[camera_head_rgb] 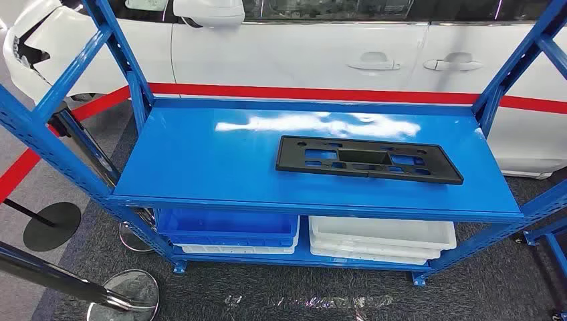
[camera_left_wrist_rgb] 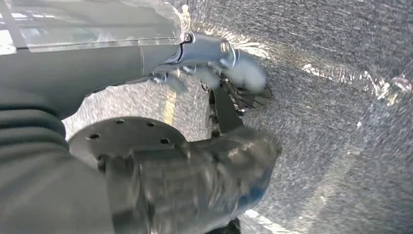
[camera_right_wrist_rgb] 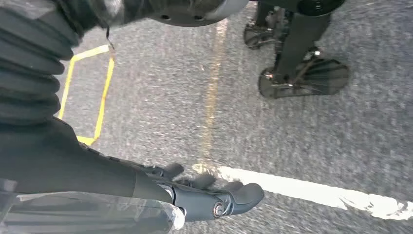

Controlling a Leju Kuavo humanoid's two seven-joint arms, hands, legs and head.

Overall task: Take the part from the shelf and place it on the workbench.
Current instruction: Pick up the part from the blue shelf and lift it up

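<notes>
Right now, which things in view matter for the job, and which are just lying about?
For the job:
black part
blue shelf

Just lying about:
blue bin
white bins
white car
barrier post bases

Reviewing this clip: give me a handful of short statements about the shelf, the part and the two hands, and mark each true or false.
1. The black part lies flat on the top shelf. True.
2. The part sits in a bin on the lower level. False: the blue bin and white bin are under the top shelf, and the part lies above them.
3. The right hand holds the part. False: it holds nothing, with the floor beyond it.
4. A white car stands behind the shelf. True.
5. The left hand rests on the shelf. False: it hangs over the floor.
</notes>
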